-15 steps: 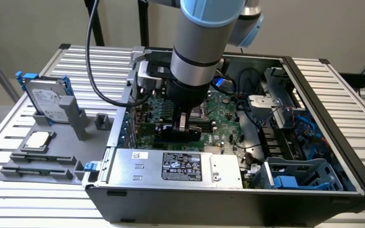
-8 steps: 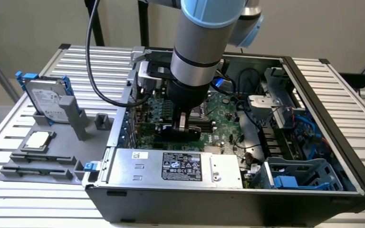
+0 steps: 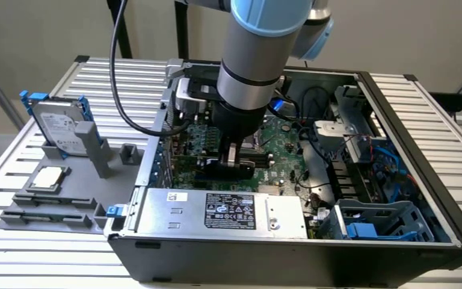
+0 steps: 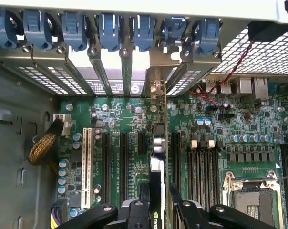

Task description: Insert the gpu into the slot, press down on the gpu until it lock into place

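My gripper [image 3: 233, 160] reaches down into the open computer case [image 3: 423, 180] and is part open around the gpu [image 3: 229, 170], a flat black card. In the wrist view the gpu [image 4: 157, 179] stands on edge between my two black fingers [image 4: 143, 198]. It runs across the green motherboard [image 4: 134, 119] to its metal bracket [image 4: 156, 90] at the rear openings. My gripper [image 4: 158, 206] is around the card's near end. The slot is hidden beneath the card. I cannot tell whether the card's edge sits fully in it.
Black expansion slots [image 4: 124, 162] and a white slot [image 4: 87, 167] lie beside the card, with memory slots [image 4: 203, 176] and the CPU socket [image 4: 251, 200] on its other side. Blue clips [image 4: 108, 28] line the rear wall. The silver-labelled power supply [image 3: 223, 211] fills the case front. A hard drive [image 3: 58, 126] stands outside.
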`<state>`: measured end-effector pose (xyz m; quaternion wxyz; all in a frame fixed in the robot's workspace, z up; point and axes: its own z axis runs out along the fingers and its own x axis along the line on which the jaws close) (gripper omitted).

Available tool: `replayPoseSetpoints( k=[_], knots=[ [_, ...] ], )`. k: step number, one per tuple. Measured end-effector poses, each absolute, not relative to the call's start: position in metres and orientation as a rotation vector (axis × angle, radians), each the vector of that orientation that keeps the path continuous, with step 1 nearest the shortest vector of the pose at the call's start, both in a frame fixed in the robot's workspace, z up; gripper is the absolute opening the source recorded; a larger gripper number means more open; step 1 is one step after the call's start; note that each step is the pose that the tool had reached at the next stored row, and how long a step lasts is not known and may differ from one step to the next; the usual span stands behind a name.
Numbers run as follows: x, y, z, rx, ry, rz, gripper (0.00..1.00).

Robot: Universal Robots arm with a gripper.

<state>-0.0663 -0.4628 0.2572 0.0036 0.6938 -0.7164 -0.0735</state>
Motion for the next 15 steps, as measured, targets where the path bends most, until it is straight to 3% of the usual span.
replayPoseSetpoints(
  k=[5, 6, 15],
  knots=[
    [-0.066, -0.463, 0.257, 2.175, -2.246, -0.231, 0.27],
    [-0.066, -0.463, 0.258, 2.175, -2.245, -0.231, 0.34],
    [-0.067, -0.462, 0.295, 2.176, -2.242, -0.231, 0.31]
  ],
)
